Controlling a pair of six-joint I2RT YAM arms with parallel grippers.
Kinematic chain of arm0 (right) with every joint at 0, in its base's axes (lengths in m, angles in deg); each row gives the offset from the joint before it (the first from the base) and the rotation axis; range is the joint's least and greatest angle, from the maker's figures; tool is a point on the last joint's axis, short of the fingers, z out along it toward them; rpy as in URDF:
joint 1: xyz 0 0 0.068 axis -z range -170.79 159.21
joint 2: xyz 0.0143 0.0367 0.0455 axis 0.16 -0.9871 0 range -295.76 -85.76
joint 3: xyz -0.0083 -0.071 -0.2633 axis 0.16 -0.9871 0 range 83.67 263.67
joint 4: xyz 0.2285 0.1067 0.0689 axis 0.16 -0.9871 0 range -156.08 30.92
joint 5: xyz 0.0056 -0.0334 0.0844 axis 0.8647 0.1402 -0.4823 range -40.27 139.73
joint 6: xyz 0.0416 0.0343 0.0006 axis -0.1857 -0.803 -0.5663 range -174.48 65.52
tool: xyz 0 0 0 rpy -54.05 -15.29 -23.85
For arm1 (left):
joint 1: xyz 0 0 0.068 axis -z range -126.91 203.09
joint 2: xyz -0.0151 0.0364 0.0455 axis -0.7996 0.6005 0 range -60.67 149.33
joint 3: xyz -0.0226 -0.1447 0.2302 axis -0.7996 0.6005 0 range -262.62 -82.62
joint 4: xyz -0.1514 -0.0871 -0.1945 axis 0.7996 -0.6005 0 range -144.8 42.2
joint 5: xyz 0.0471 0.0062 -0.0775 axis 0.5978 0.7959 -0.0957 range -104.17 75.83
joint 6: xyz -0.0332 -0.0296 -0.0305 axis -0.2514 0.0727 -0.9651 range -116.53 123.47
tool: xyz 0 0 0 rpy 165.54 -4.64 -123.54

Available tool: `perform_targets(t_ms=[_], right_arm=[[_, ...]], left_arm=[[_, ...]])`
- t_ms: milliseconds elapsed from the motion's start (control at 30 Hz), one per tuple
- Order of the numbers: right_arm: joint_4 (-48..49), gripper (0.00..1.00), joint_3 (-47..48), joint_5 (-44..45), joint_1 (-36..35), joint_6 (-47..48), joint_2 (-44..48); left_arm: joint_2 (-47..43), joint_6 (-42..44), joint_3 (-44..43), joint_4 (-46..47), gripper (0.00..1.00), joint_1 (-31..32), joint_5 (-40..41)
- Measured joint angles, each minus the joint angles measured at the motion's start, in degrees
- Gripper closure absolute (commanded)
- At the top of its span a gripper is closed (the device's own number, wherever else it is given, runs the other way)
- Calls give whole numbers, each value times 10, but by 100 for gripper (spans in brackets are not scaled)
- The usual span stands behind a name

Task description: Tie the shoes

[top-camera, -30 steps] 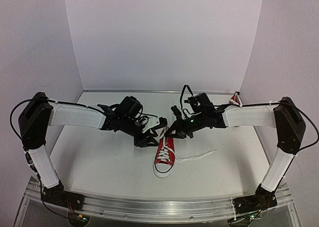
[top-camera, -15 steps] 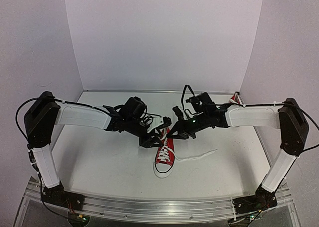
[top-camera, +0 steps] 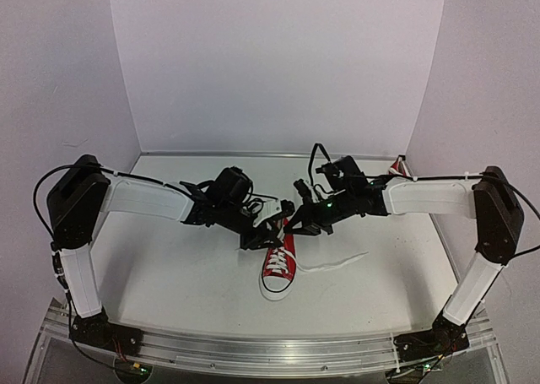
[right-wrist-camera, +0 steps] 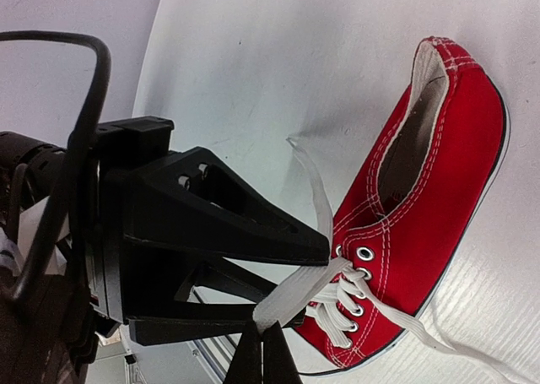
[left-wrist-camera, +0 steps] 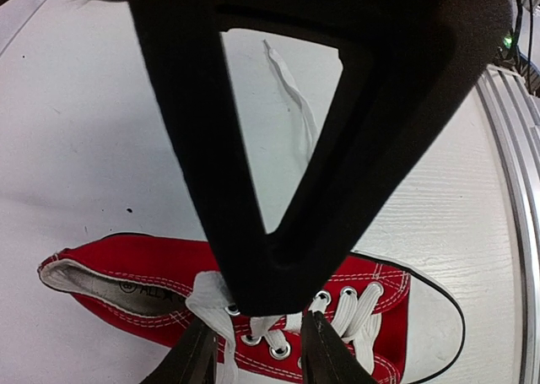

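Observation:
One red shoe (top-camera: 278, 264) with a white toe cap lies mid-table, toe toward the near edge. My right gripper (right-wrist-camera: 261, 338) is shut on one white lace (right-wrist-camera: 297, 289), which runs taut and raised from the top eyelets. My left gripper (left-wrist-camera: 258, 354) hovers over the eyelets from the other side, its jaws apart around the lace crossings (left-wrist-camera: 287, 323) without pinching them. In the top view both grippers meet over the shoe's opening, left (top-camera: 270, 226) and right (top-camera: 293, 226). The other lace (top-camera: 333, 263) trails loose on the table to the right. A second shoe (top-camera: 398, 166) lies at the back right, mostly hidden by the right arm.
White table (top-camera: 169, 266) walled on three sides, with a metal rail (top-camera: 270, 348) along the near edge. The right gripper's black finger (left-wrist-camera: 337, 105) fills much of the left wrist view. The left gripper's fingers (right-wrist-camera: 211, 219) fill the left of the right wrist view.
The left arm has reached further right, over the shoe's eyelets, and its jaws have narrowed. The right gripper has kept its hold on the lace, hardly moving.

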Motion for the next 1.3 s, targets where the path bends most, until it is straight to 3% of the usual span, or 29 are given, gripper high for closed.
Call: perform_targets(t_ms=[133,300,467,567,867,1300], right_arm=[[0,100,0,1,0,0,0],[0,96,0,6,0,-2,0],[-5,52,-19,33,1,-19,22],[-19,38,-47,60,8,-43,62],[-190,37,-95,245,41,-155,183],[-280,38,-71,342,41,-212,8]], left_arm=[[1,1,0,1,91,0,1],[1,-4,0,10,100,3,5],[1,-4,0,11,100,4,9],[1,-4,0,11,100,4,10],[1,-4,0,13,100,4,11],[1,-8,0,14,100,4,11]])
